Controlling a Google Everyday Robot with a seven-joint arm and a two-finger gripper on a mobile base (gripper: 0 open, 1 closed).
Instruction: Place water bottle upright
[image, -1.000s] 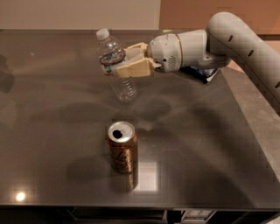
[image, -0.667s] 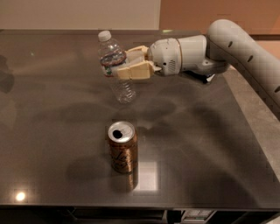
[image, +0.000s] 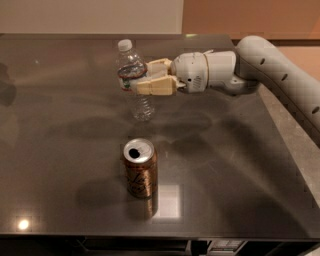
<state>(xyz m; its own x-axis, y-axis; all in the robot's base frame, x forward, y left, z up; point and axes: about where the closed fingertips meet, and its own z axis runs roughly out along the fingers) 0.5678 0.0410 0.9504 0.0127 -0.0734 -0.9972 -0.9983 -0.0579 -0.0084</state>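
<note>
Change since earlier: water bottle (image: 130, 74) and gripper (image: 144, 76) have shifted slightly right and lower; the bottle leans a little less.
Can: a brown-gold drink can (image: 140, 170) stands upright nearest the front edge, its top opened, well apart from the bottle.
Table: a dark, glossy table (image: 240, 175) carries faint reflections of can and bottle.
Water bottle: beyond the can, toward the table's far middle. It is clear ribbed plastic with a white cap uppermost and a red-and-white label band around its upper body. It tilts with the cap to the left and the base to the right. Whether the base touches the tabletop cannot be told.
Gripper: it reaches in from the right, its tan fingers (image: 157, 86) clamped on the bottle at the label band.
Arm: the white arm (image: 280, 70) runs off to the right edge.
Wall: a pale wall (image: 90, 15) rises behind the table.
</note>
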